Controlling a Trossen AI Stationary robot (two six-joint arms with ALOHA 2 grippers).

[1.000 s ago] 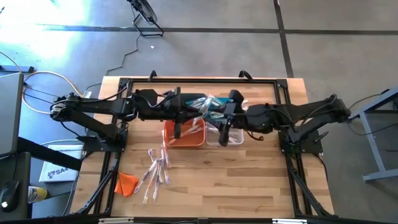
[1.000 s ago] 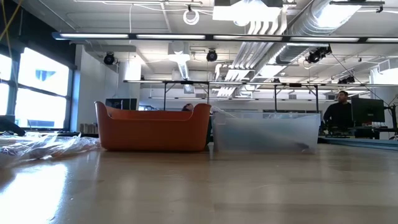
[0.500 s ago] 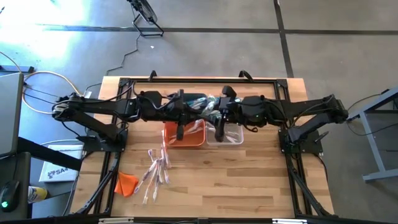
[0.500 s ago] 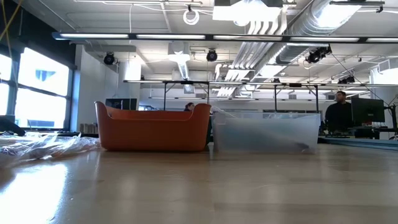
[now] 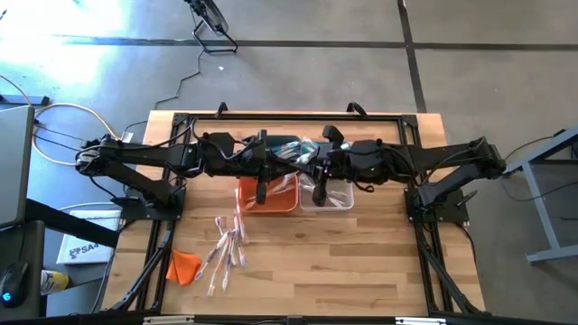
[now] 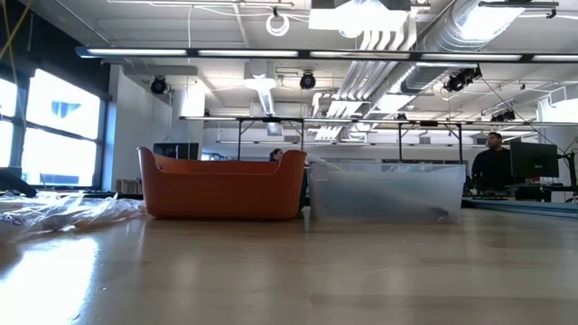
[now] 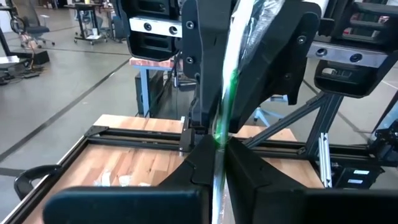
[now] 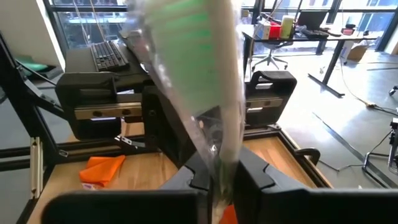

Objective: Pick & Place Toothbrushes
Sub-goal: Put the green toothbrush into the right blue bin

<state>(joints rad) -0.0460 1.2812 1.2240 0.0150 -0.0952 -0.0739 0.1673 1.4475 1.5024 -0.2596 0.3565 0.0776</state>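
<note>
Nearest you, by the desk's front-left corner, the loose toothbrushes lie well apart from both claws. Toward the far edge, your left gripper and right gripper meet above the orange bin and clear bin, both clamped on 1 wrapped toothbrush standing up between their fingers.

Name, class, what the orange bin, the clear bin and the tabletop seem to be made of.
Orange bin: likely moulded plastic, opaque with a smooth satin sheen. Clear bin: probably plastic, frosted and see-through, the room showing faintly behind. Tabletop: wood, with plank seams and grain, finished glossy enough to reflect light.
</note>
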